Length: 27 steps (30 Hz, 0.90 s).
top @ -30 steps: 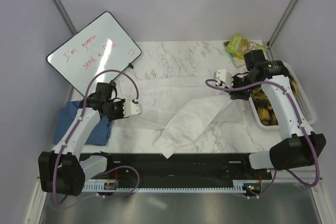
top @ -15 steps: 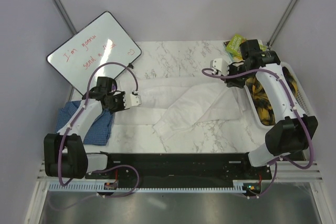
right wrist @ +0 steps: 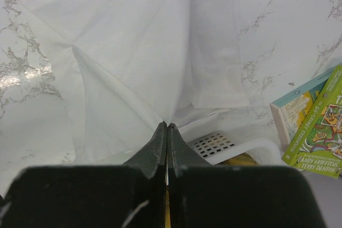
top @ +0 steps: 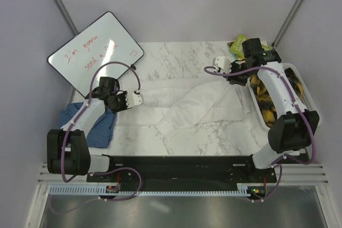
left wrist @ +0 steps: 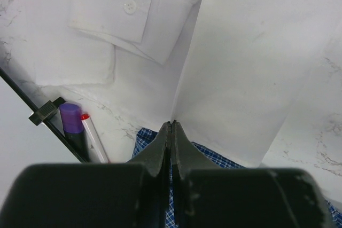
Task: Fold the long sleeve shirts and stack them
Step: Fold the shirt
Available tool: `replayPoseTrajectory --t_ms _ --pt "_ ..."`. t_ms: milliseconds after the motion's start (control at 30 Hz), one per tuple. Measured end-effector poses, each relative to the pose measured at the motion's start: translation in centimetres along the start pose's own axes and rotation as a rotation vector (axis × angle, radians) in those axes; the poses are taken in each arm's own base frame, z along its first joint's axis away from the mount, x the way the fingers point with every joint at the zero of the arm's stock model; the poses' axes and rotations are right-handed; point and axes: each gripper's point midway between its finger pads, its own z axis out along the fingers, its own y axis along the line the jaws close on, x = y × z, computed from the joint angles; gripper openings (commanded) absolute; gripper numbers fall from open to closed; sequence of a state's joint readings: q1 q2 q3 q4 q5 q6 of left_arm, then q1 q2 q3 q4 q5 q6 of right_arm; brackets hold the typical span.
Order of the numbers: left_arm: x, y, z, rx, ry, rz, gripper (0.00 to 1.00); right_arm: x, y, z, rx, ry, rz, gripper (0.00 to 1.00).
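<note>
Left tool (left wrist: 171, 124): jaws clenched on an edge of the white shirt (top: 181, 102), at the garment's left end. Directly beneath it, the blue checked shirt (left wrist: 214, 156) lies crumpled at the desk's (top: 214, 134) left edge, partly under the white one.

Right tool (right wrist: 167, 125): jaws clenched on a fold of the white shirt at its right end, above the rim of a white basket (right wrist: 224, 145).

The white shirt spreads across mid-desk, one cuffed sleeve trailing toward the near edge. A whiteboard (top: 96, 52) leans far left; a book (right wrist: 315, 137) lies far right.

A lab booth: plain partition walls (top: 176, 4) around a marble-topped robot table (top: 181, 52).
</note>
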State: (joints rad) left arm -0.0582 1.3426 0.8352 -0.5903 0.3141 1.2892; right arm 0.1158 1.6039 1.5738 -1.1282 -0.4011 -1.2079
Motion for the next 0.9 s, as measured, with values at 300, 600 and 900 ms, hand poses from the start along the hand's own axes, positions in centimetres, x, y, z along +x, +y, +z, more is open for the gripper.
replayPoseTrajectory --t_ms 300,600,900 --pt "0.3 0.1 0.8 0.006 0.003 -0.018 0.02 0.7 -0.8 1.2 0.014 0.019 0.009 0.0" --pt "0.6 -0.3 1.2 0.026 0.01 -0.025 0.02 2.1 -0.8 3.4 -0.017 0.053 0.028 0.0" --pt "1.9 -1.2 1.4 0.044 0.054 -0.039 0.02 3.2 -0.9 5.2 -0.023 0.078 0.037 0.28"
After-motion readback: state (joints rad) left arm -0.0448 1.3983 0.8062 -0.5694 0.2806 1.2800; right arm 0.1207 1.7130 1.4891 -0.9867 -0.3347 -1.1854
